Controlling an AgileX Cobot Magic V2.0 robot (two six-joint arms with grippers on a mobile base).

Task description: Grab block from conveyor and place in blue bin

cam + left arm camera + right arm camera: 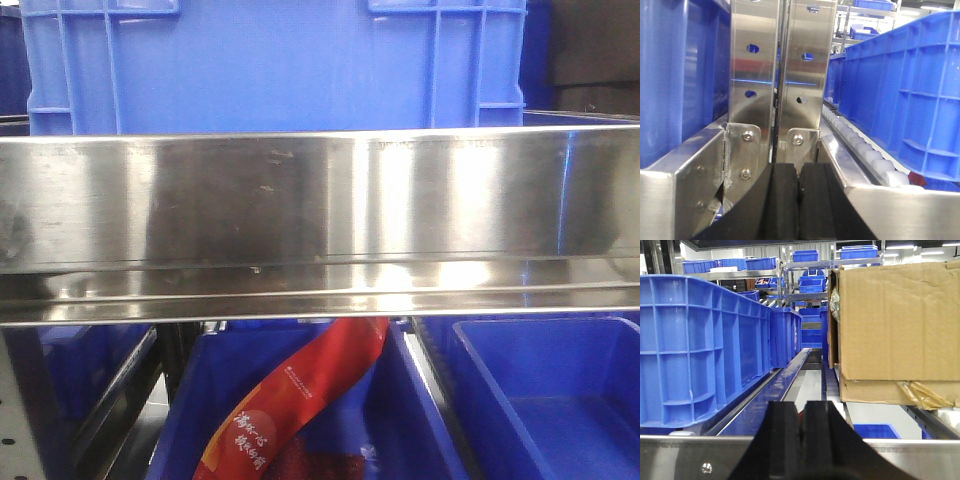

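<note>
Both pincers, left pincer (799, 200) and right pincer (802, 435), sit pressed together beside blue bins (695, 350).

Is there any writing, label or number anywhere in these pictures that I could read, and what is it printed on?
Red banner in the lower blue bin, front view: white Chinese characters and small white print, too blurred to read.
Steel rail, front view: a faint stamped line near its top right, not readable.
Cardboard box, right wrist view: no print visible.
Blue crates and steel posts: no text visible.
</note>
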